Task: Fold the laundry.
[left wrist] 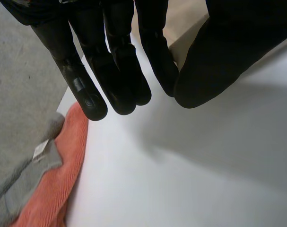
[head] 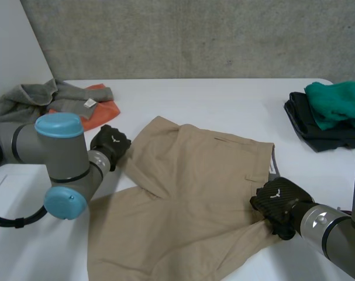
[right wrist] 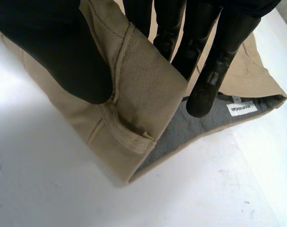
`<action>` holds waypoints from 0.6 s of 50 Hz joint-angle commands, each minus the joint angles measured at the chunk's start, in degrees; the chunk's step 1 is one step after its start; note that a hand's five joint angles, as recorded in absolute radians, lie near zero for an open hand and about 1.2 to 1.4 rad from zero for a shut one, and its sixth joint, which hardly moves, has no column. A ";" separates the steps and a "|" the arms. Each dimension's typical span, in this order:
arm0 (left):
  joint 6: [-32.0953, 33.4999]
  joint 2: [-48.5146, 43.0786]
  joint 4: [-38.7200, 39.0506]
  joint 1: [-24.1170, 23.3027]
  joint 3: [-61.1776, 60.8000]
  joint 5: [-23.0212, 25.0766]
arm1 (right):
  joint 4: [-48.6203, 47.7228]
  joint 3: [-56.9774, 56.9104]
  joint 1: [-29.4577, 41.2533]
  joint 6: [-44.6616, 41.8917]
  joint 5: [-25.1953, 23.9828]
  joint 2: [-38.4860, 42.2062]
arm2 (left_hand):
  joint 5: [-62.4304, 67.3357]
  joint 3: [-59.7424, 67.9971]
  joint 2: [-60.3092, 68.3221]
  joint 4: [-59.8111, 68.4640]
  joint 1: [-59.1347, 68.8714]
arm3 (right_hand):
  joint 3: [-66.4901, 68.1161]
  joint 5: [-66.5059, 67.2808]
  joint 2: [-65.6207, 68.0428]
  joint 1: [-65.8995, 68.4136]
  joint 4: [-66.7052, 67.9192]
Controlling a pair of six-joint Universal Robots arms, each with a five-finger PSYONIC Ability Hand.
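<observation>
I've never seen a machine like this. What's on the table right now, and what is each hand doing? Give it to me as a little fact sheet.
Surface: white table
Main item: tan shorts, spread out in the middle
Left hand: nearly closed, beside the shorts' edge, holding nothing
Right hand: pinching the shorts' waistband between thumb and fingers, grey lining showing
Pile on robot's left: grey cloth partly over orange cloth
Pile on robot's right: green cloth on dark cloth
</observation>
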 commanded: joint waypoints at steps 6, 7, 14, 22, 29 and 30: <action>-2.44 4.99 -0.12 -0.89 -4.08 -3.08 | -0.30 -2.26 0.41 8.02 -0.59 1.97 | -26.44 -28.31 -28.69 -28.78 -25.48 | 12.02 13.30 12.98 23.62 11.89; -3.41 7.09 -0.12 -0.98 -5.04 -3.17 | -0.57 -2.96 0.33 9.25 -0.59 2.23 | -28.68 -30.55 -30.93 -31.01 -27.71 | 12.02 13.30 12.98 23.62 11.89; -10.96 18.08 -0.29 -1.68 -10.40 -3.26 | -0.92 -6.83 0.15 15.31 -0.68 5.48 | -34.59 -36.46 -36.84 -36.92 -33.62 | 12.02 13.30 12.98 23.62 11.89; -21.08 35.84 -0.82 -5.63 -24.02 -2.91 | -1.01 -12.89 -0.38 25.69 -1.03 10.05 | -37.11 -38.98 -39.36 -39.44 -36.14 | 12.02 13.30 12.98 23.62 11.89; -27.84 41.91 -8.37 -9.24 -30.44 -2.91 | -2.50 -14.57 -1.16 29.74 -1.56 12.08 | -37.11 -38.98 -39.36 -39.44 -36.14 | 12.02 13.30 12.98 23.62 11.89; -30.20 42.09 -10.90 -9.76 -30.79 -2.91 | -2.76 -14.57 -1.34 29.74 -1.56 12.08 | -37.11 -38.98 -39.36 -39.44 -36.14 | 12.02 13.30 12.98 23.62 11.89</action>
